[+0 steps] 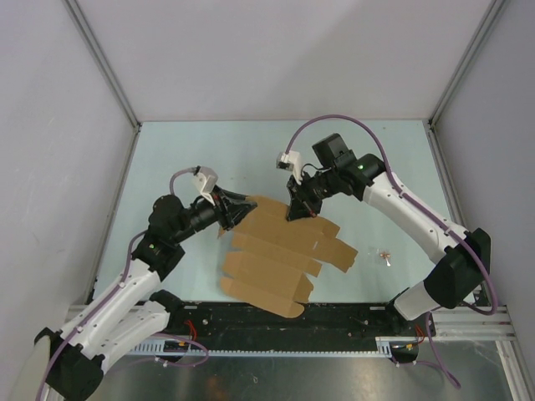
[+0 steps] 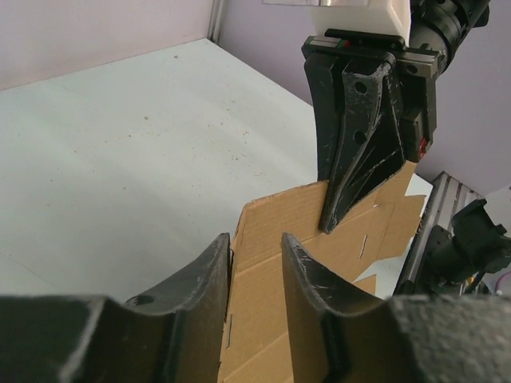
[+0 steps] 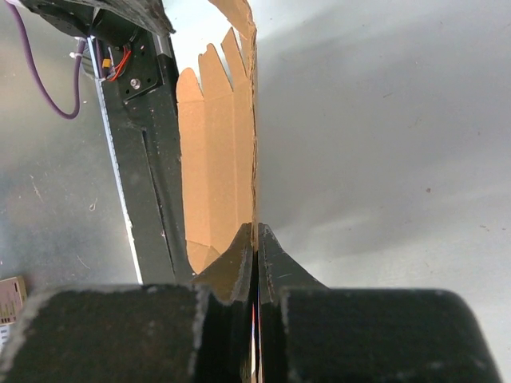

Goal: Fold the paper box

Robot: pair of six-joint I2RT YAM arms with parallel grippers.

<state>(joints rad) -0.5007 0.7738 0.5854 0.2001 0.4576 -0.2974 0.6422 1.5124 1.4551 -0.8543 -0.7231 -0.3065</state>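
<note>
Noted paper box tilted up off bench, far flap raised between the two end effectors. Found right end effector clenched on that flap's edge, cardboard running straight ahead from its fingertips. Found left end effector released, jaws part open, flap corner directly ahead in their gap; contact not discernible.

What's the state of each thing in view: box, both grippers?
paper box: unfolded sheet, far edge raised.
right gripper: shut on the paper box's raised edge.
left gripper: open, fingers on either side of a box flap, not clamped.
</note>
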